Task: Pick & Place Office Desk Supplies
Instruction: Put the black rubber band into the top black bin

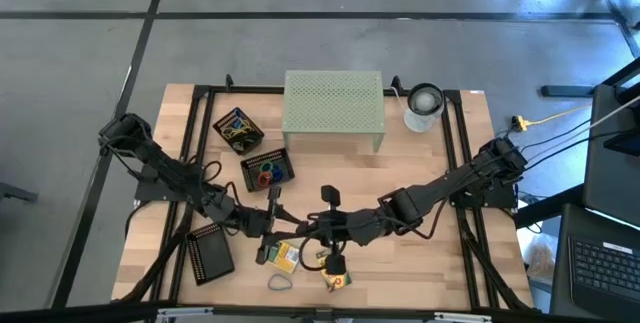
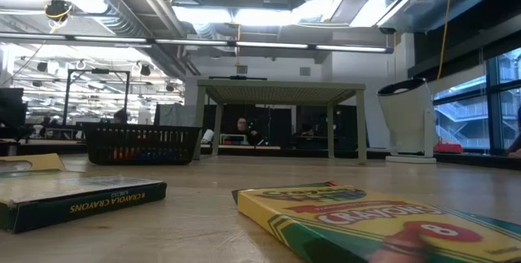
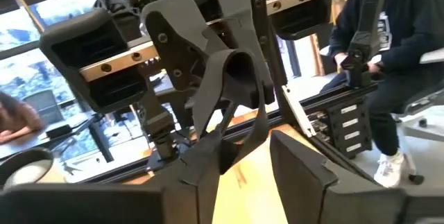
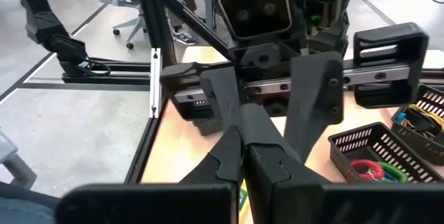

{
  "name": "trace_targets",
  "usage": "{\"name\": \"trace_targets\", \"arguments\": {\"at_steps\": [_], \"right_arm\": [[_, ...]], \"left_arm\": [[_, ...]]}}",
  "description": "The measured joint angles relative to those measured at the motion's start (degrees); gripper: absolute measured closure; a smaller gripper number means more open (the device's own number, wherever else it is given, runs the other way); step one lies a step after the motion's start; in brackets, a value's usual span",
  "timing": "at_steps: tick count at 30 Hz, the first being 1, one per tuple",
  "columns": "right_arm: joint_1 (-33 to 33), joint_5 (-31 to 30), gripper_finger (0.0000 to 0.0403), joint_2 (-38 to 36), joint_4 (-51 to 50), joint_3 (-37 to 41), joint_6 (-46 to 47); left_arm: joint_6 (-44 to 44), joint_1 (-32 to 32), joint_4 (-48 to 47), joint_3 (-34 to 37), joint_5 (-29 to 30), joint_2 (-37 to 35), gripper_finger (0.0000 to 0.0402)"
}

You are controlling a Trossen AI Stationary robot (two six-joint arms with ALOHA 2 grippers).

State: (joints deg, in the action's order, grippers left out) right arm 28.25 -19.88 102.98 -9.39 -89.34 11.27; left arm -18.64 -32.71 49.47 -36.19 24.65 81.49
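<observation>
Two yellow-green crayon boxes (image 1: 285,256) (image 1: 336,281) lie flat on the table near its front edge, and in the low view they fill the foreground (image 2: 81,198) (image 2: 358,214). A pale blue-grey rubber-band loop (image 1: 280,283) lies between them. Just behind the boxes and above the table, my two grippers meet tip to tip. My right gripper (image 4: 243,123) is shut, and I see a black band loop between its fingers. My left gripper (image 3: 250,141) is open, one finger on either side of the right gripper's shut fingertips. The low view shows neither gripper. My left gripper's fingers (image 4: 223,102) stand on either side of my right gripper's shut fingertips, level, coming from the table's left. Whether they touch those fingertips I cannot tell. My right gripper is shut, and the frames show a black band loop in it.
Two black mesh trays (image 1: 238,129) (image 1: 267,169) with rubber bands and clips stand at mid-left, and a flat black tray (image 1: 210,255) at the front left. The pale green riser (image 1: 333,113) and a white-grey cylinder (image 1: 424,106) stand at the far edge. A seated person (image 3: 388,64) is beyond the table.
</observation>
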Motion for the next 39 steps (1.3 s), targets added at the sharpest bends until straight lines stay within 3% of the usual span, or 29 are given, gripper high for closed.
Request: {"name": "trace_targets", "arguments": {"at_steps": [10,18,24,32,37,39], "right_arm": [[0.0,-0.1,0.0391,0.0,0.0,0.0,0.0],[0.0,-0.1,0.0365,0.0,0.0,0.0,2.7],[0.0,-0.1,0.0306,0.0,-0.1,0.0,4.8],[0.0,8.6,0.0219,-3.1,-9.1,0.0,10.9],[0.4,11.8,0.0205,-4.2,-14.9,0.0,16.8],[0.9,11.8,0.0205,-4.2,-16.1,0.0,17.4]], "left_arm": [[-0.8,0.0,0.0,0.0,1.3,0.0,0.0395],[-0.8,0.0,0.0,0.0,1.3,0.0,0.0397],[-0.7,0.0,0.0,0.0,1.3,0.0,0.0398],[-0.5,0.0,-0.1,0.0,1.3,0.0,0.0398],[-0.5,0.0,-1.5,0.1,2.1,0.0,0.0398],[-0.6,0.0,-2.8,0.1,5.6,0.0,0.0398]]}}
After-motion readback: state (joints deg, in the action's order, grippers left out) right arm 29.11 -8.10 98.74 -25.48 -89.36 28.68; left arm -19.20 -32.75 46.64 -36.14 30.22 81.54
